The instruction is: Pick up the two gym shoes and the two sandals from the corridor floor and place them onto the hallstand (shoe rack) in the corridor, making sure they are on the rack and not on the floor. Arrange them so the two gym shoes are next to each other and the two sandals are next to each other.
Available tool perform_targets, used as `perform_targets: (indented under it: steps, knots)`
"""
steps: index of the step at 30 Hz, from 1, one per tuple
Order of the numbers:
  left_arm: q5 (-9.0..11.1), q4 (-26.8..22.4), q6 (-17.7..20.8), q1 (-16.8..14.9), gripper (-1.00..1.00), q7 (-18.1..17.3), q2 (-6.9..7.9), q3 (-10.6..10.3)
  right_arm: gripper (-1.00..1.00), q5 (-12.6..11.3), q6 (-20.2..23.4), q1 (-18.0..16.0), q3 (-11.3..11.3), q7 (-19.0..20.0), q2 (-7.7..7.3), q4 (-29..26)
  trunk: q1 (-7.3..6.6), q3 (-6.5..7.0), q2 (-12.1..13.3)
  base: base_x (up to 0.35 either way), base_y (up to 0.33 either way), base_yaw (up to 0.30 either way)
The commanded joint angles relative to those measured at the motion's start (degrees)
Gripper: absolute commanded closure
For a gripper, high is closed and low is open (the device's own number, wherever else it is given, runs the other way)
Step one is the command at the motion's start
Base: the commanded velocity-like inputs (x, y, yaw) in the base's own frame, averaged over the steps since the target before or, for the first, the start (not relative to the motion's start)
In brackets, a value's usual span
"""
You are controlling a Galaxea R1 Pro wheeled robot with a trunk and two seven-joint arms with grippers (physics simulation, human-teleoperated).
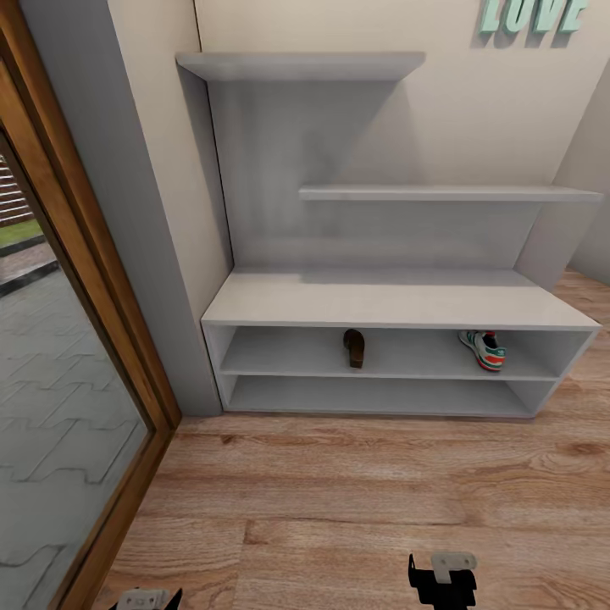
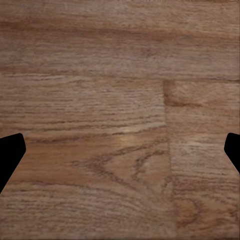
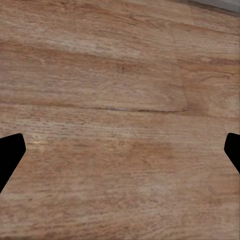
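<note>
Both end effectors sit at the bottom edge of the head view: the left end effector (image 1: 148, 600) shows as a pale bracket and black tip cut off by the frame, and the right end effector (image 1: 442, 578) as a black body with a pale bracket, above the light brown wood-plank corridor floor (image 1: 339, 500). From this view I cannot tell how far either is spread. Ahead, against a cream wall, stands the wide pale grey hallstand (image 1: 398, 301) with a flat bench top, two low open shelves beneath it, a back panel and two stepped wall shelves above. On the upper of the two low shelves there is one dark brown leather sandal (image 1: 354, 347) near the middle and one white gym shoe with teal stripes and red-orange accents (image 1: 485, 350) toward the right end, well apart from each other. That makes one sandal and one gym shoe counted. Teal block letters (image 1: 532, 14) hang on the wall at upper right. A wood-framed glass door (image 1: 76, 398) runs down the left side, with grey paving outside.

In the left wrist view, two black fingertips (image 2: 11, 155) stand at opposite edges, spread wide with nothing between them but floor planks (image 2: 120, 120).

In the right wrist view, the black fingertips (image 3: 11, 155) are likewise wide apart and empty over the planks (image 3: 120, 120).
</note>
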Motion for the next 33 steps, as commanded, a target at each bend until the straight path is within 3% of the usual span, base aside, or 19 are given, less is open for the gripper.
perform_targets:
  steps: [1, 20, 33]
  knots:
    - [0.55, 0.06, 0.02, -0.03, -1.00, -0.60, -0.01, 0.31, -1.00, 0.62, -0.15, -0.02, -0.47, -0.19, 0.02, 0.05, -0.01, -0.05, -0.02, 0.000, 0.000, 0.000]
    - [0.61, 0.08, 0.04, -0.02, -1.00, -0.56, -0.02, 1.51, -1.00, 0.28, 0.04, 0.02, -0.78, -0.49, -0.32, -0.02, -0.01, -0.05, -0.02, 0.000, 0.000, -0.001]
    - [0.63, 0.15, 0.02, -0.01, -1.00, -0.59, -0.09, 1.47, -1.00, 0.14, 0.05, 0.02, -0.90, -0.53, -0.53, -0.03, -0.01, -0.05, -0.02, 0.000, 0.000, -0.188]
